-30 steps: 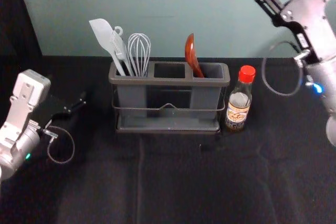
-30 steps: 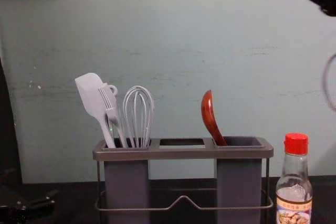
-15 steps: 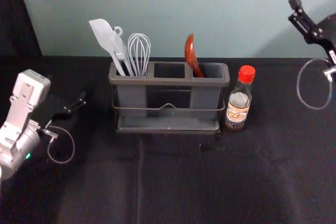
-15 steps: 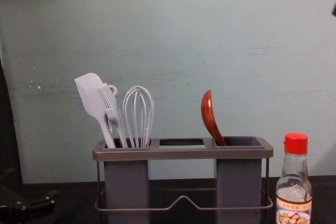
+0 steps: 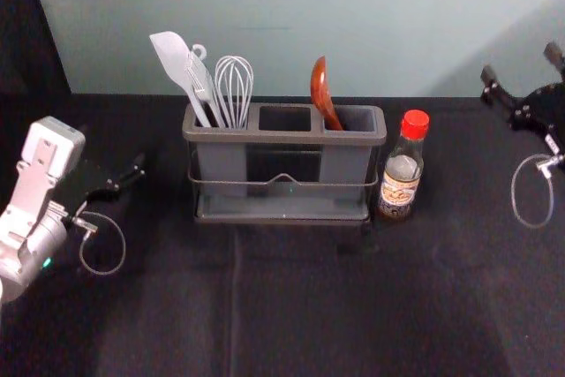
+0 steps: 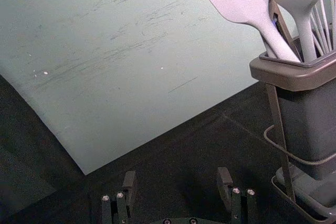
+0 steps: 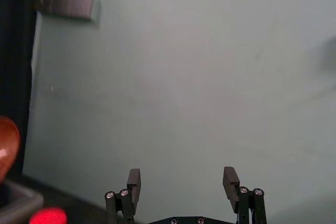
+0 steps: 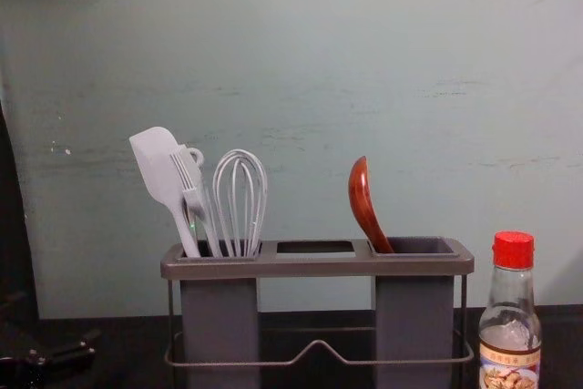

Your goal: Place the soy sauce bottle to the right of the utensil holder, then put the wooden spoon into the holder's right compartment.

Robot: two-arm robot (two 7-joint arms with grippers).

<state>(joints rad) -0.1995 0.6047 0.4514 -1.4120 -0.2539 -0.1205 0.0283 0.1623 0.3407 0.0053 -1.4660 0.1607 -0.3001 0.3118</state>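
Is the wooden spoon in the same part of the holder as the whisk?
No, the spoon stands in the right part and the whisk in the left.

Soft light on the wall [image 5: 291, 24], faint shadow toward its right, wooden spoon [image 7: 7, 144] blurry in the right wrist view

At the desk's [image 5: 291, 306] left side, the left arm [image 5: 25, 240] is silvery white, with a boxy housing [image 5: 55, 143], a green light [image 5: 47, 262] and a thin looped cable [image 5: 124, 245]. The left gripper [image 5: 119, 183] there and the right gripper [image 5: 521, 64], by the back right corner, are black, with blocky grey pads [image 7: 231, 183] and silvery screws [image 7: 124, 192].
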